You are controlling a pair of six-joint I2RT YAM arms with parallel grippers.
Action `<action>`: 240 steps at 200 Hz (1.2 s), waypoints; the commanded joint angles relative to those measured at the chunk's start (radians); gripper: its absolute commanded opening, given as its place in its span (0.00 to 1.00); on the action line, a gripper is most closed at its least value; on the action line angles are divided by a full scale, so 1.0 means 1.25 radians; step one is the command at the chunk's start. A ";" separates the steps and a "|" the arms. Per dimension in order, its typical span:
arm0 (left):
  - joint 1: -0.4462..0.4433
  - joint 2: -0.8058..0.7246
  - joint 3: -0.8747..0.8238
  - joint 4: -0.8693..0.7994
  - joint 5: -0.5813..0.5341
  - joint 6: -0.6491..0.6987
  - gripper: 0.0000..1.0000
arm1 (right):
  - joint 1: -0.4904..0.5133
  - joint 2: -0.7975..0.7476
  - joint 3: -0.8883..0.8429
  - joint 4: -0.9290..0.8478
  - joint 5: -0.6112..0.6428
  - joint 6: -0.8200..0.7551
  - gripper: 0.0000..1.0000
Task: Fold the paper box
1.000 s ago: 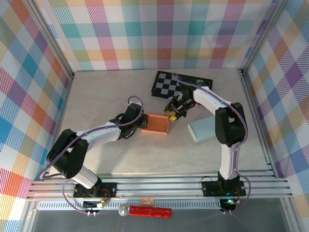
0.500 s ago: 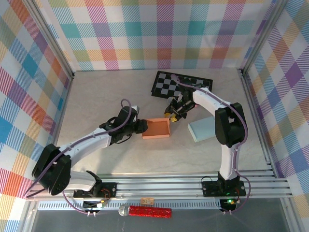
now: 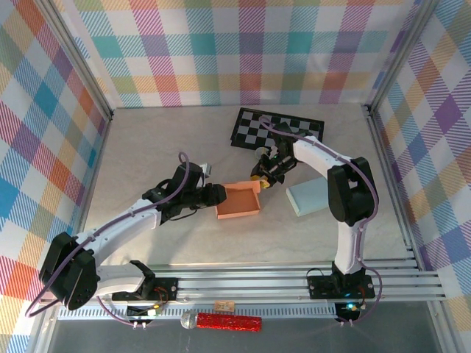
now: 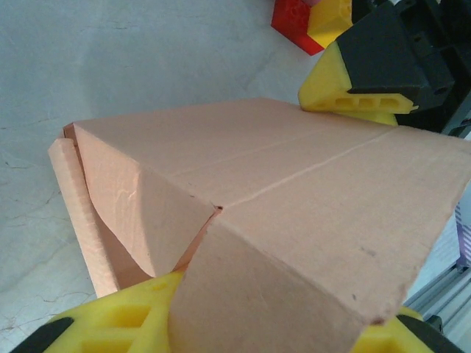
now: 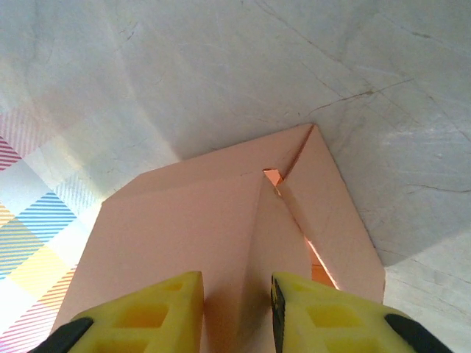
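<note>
**Plaid-walled table: paper box largely shaped, 2 hands on its walls**

Near the middle of the pale table, the paper box (image 3: 238, 201) is seen as a shallow open tray with its walls raised. The folding is judged mostly done. What is left seems to be the corners: a gap is visible at a corner seam in the right wrist view, and 1 loose flap is seen standing off the wall in the left wrist view.

The left hand (image 3: 214, 195) is set at the box's left wall, which is held between its yellow fingers (image 4: 118, 323) at a moderate opening. The right hand (image 3: 259, 180) is placed at the far right corner, narrowed onto a raised wall that is pinched between its fingers (image 5: 158, 305).
</note>
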 commanded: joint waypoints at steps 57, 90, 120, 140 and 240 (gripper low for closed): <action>-0.010 0.050 -0.004 -0.050 -0.040 0.034 0.35 | 0.023 -0.070 -0.049 0.022 0.006 0.033 0.30; -0.016 0.000 -0.053 -0.069 -0.060 0.059 0.38 | 0.023 -0.075 -0.048 0.024 0.011 0.039 0.30; -0.041 -0.022 -0.096 -0.059 -0.087 0.098 0.38 | 0.029 -0.074 -0.050 0.030 0.006 0.046 0.30; -0.049 -0.060 -0.130 -0.035 -0.105 0.115 0.38 | 0.033 -0.076 -0.050 0.034 0.008 0.051 0.30; -0.059 -0.247 -0.150 -0.063 -0.054 0.115 0.40 | 0.038 -0.074 -0.046 0.032 0.014 0.054 0.29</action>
